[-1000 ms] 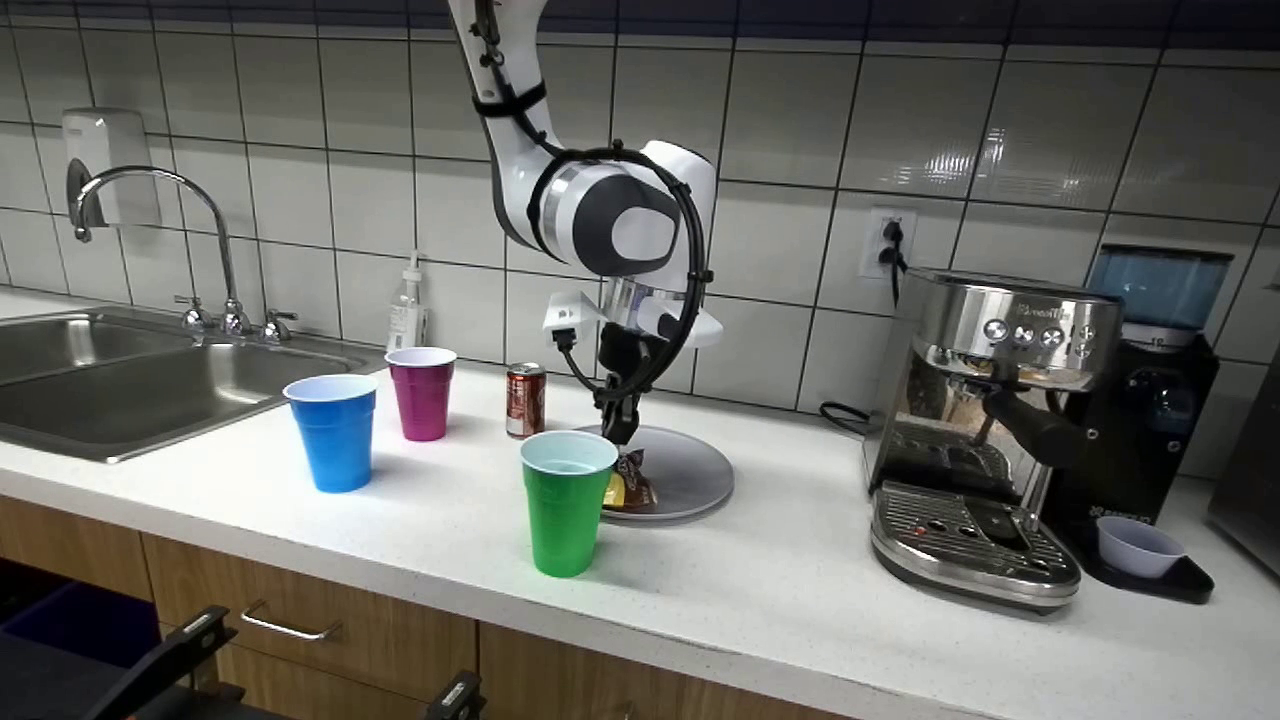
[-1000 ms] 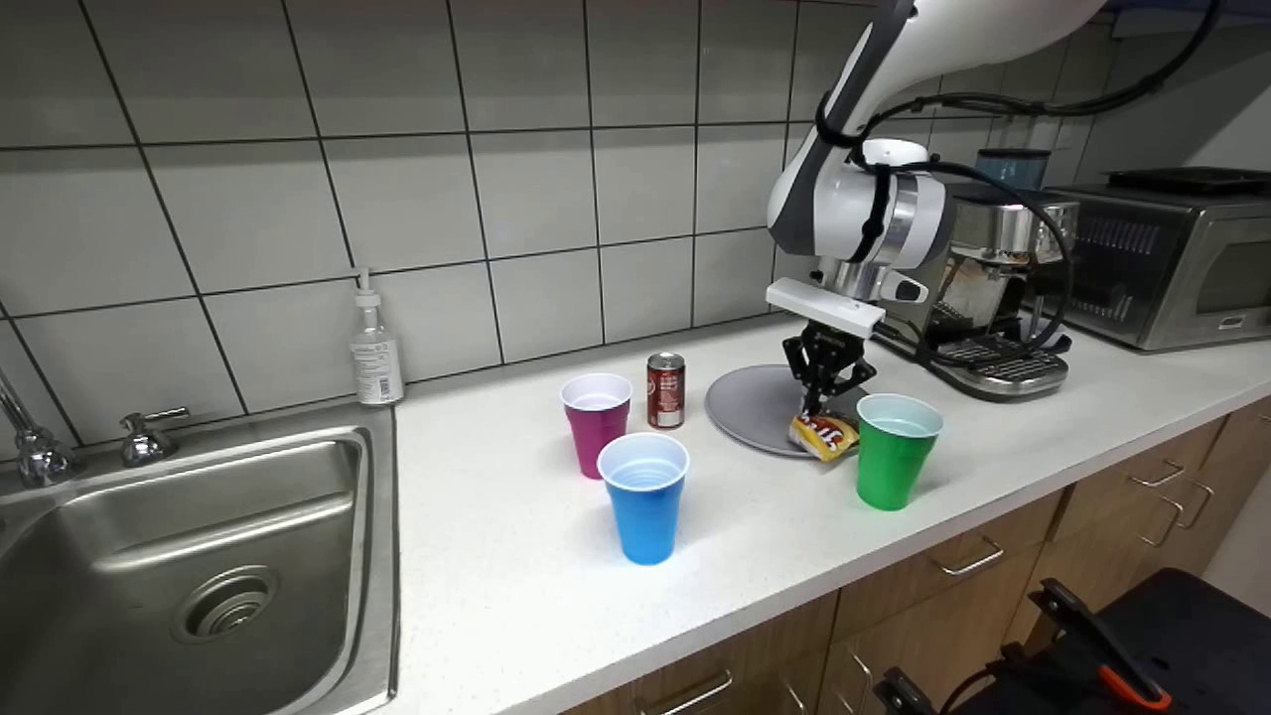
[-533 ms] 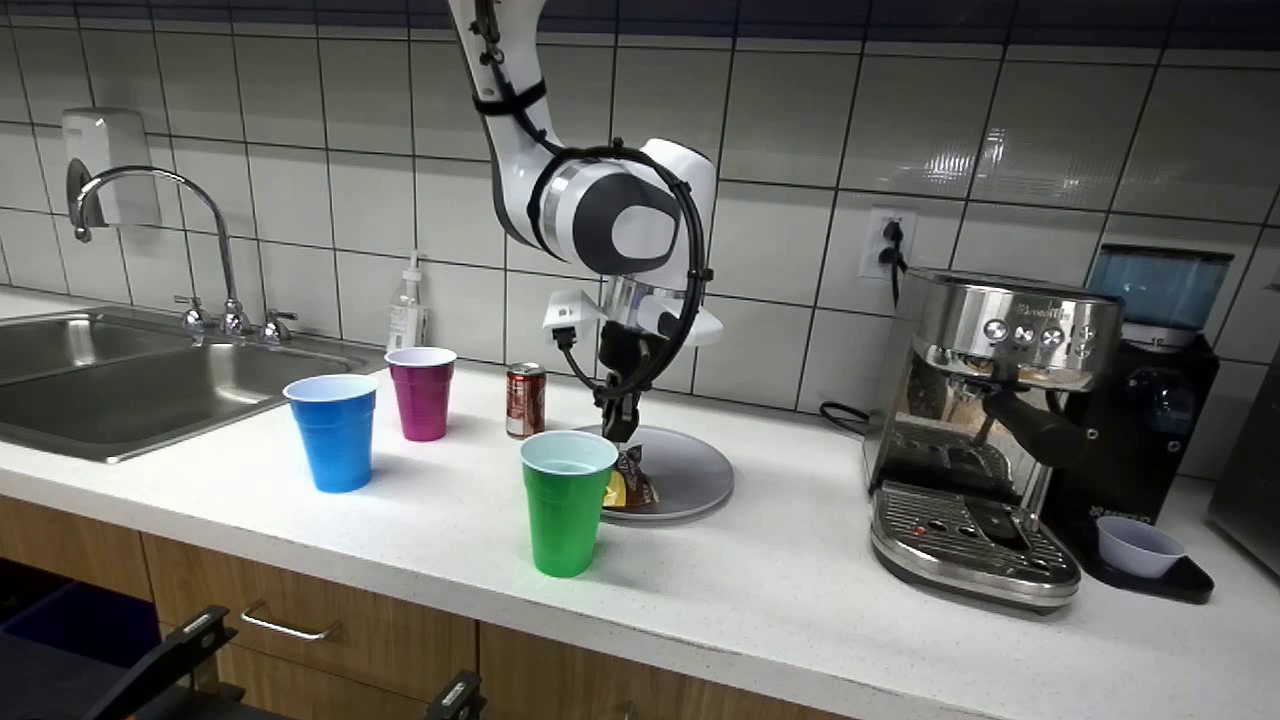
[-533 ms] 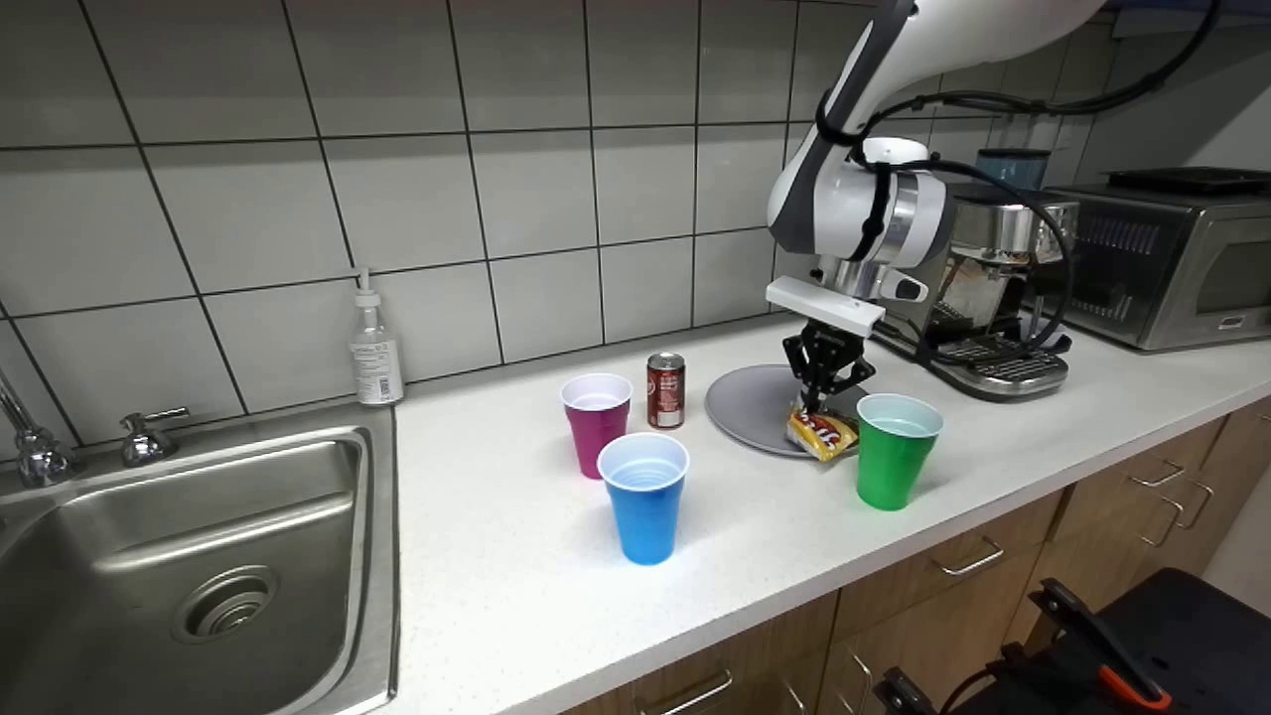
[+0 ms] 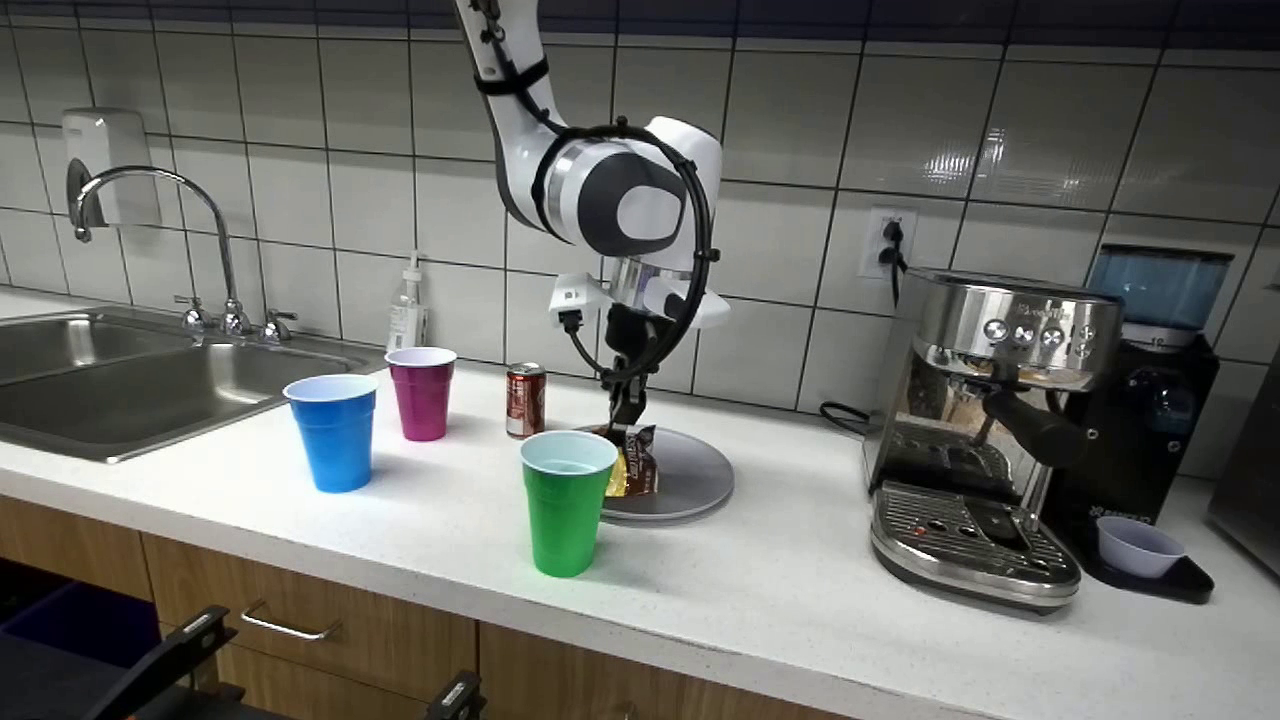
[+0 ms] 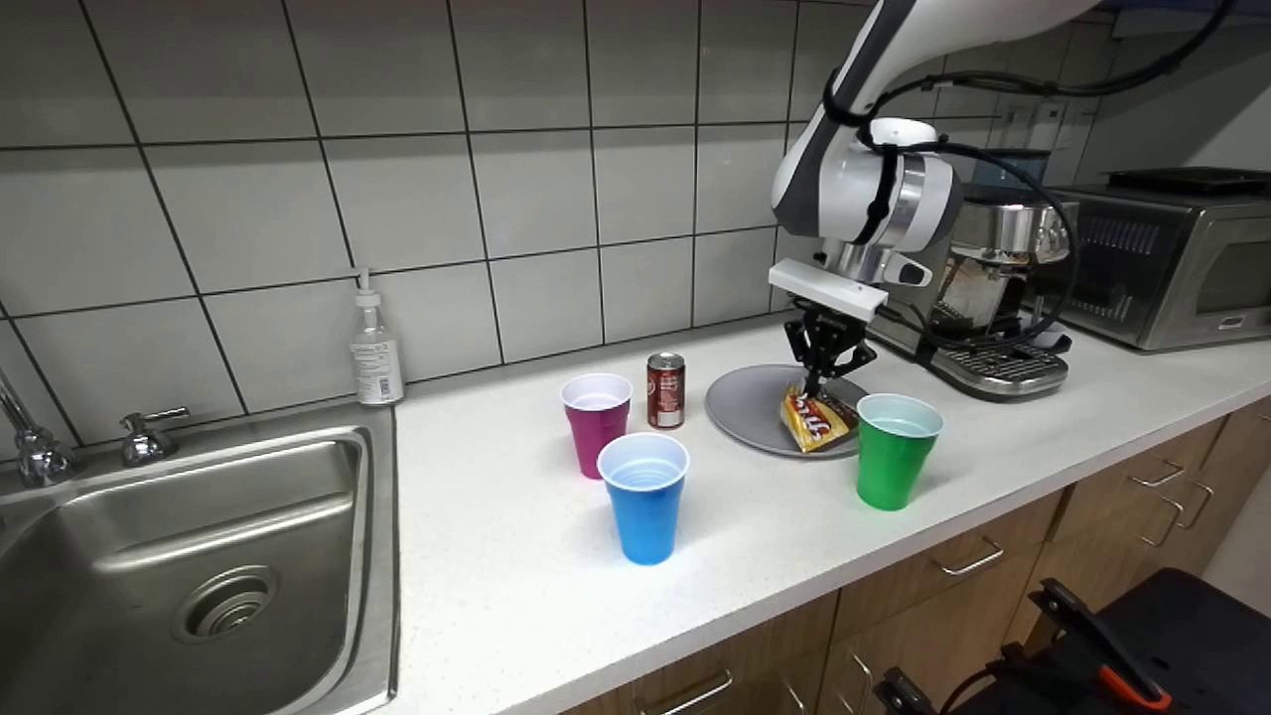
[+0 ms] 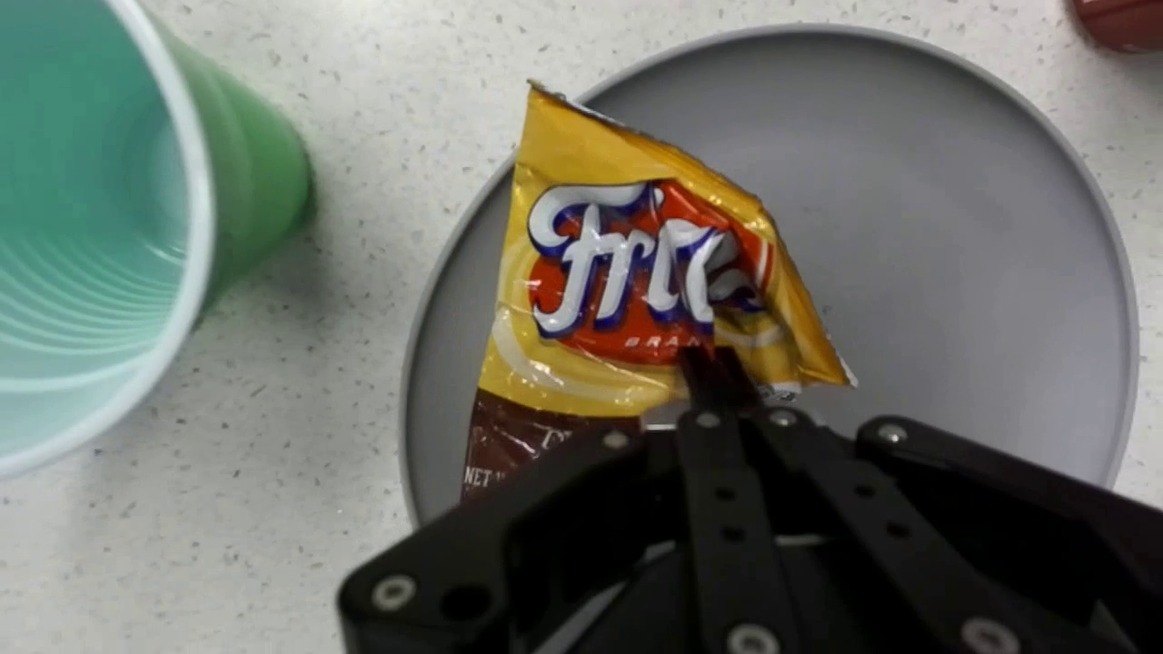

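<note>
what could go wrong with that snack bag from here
The gripper seems to pinch only a small part of the snack bag, so the bag might slip out. The green cup stands close beside the plate, so a sideways swing could knock it over.

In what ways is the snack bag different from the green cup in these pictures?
The snack bag is yellow, red and brown with printed letters; the green cup is plain, with a pale inside. The snack bag is creased and bent, whereas the green cup is round and upright. The snack bag is pinched by the closed gripper over the gray plate; the green cup stands free on the counter. Both are near the gray plate.
</note>
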Controlling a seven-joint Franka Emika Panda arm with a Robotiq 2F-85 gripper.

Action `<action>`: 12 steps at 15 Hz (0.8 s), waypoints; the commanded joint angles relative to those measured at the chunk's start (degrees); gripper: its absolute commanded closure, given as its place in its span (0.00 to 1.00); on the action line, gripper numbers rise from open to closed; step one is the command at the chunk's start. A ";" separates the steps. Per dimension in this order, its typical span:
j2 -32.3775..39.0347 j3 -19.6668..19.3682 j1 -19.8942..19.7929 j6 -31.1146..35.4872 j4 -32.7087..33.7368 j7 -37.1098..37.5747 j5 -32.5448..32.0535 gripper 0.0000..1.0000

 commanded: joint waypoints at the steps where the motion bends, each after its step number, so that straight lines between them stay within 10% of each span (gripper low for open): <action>1: -3.18 -0.28 -0.88 -0.16 -1.46 0.88 0.34 1.00; 12: -4.47 -3.25 -3.00 0.68 -0.90 1.58 -0.29 1.00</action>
